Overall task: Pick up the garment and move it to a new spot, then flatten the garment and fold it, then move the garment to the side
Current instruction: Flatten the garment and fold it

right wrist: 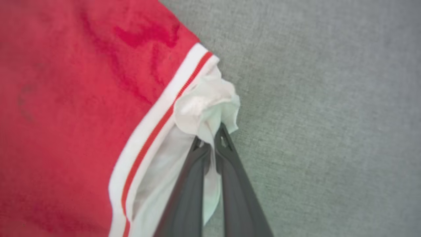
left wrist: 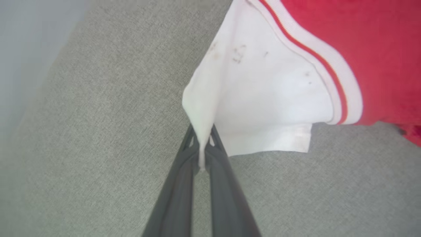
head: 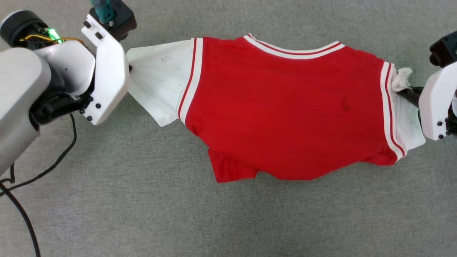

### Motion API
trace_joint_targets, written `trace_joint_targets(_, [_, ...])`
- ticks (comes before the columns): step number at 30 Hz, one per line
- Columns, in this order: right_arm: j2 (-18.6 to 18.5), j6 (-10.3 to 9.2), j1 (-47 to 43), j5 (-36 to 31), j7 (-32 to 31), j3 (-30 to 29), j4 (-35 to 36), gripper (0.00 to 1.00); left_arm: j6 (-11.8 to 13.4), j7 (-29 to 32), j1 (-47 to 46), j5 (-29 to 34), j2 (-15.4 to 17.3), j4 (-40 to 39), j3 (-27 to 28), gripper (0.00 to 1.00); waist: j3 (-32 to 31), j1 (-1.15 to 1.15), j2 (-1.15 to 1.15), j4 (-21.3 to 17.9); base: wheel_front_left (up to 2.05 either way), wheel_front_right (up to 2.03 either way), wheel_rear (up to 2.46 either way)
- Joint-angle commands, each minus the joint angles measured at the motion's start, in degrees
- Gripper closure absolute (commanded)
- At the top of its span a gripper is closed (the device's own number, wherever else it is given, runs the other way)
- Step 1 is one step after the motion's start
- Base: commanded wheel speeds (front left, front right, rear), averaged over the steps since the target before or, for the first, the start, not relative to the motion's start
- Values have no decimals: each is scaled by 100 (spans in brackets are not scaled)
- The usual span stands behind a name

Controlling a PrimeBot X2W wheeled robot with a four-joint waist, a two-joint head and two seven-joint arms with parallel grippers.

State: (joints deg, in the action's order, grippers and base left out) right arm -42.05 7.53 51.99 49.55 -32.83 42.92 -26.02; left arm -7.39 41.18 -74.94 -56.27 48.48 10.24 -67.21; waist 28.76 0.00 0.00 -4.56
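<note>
The garment [head: 282,103], a red T-shirt with white sleeves and red-and-white stripes, is stretched across the grey surface between my two arms. My left gripper [left wrist: 202,141] is shut on the tip of the left white sleeve [left wrist: 263,92], with cloth pinched between its dark fingers. My right gripper [right wrist: 210,138] is shut on the bunched right white sleeve [right wrist: 204,105]. In the head view the left sleeve [head: 157,82] meets the left gripper's white housing [head: 107,71], and the right sleeve [head: 401,80] runs into the right gripper's dark fingers [head: 410,95]. The red hem [head: 232,167] is folded under at the near side.
The grey fabric-covered surface [head: 228,221] extends all around the shirt. A black cable [head: 53,164] trails from my left arm across the lower left. A pale strip [left wrist: 23,49] lies past the surface's edge in the left wrist view.
</note>
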Motion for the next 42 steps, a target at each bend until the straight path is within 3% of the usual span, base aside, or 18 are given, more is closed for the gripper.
trace_joint_targets(1, [-38,-8,48,58,184,61,10,100,2,-118,66,-17,-3,19,-20,100,-187,0,0,-8,0,0,0])
trace_joint_targets(3, [-306,-7,144,108,690,129,260,100,2,-481,123,-38,17,48,-11,100,-540,0,0,-7,0,0,0])
trace_joint_targets(11, [-712,-7,329,54,1397,90,826,100,45,-1219,-34,244,196,-126,156,100,-1083,0,0,61,0,0,0])
trace_joint_targets(20, [-673,-7,1175,-432,1795,-382,1126,100,239,-1686,-633,540,261,-270,601,100,-1211,0,0,203,0,0,0])
trace_joint_targets(32, [344,-7,3304,-1604,2084,-728,220,100,361,-2546,-1923,1004,-105,525,1297,100,-591,0,0,456,0,0,0])
trace_joint_targets(42, [1041,-8,5110,-2393,2563,-867,-1119,100,487,-3645,-3226,1765,-706,1750,1578,100,-12,0,0,690,0,0,0])
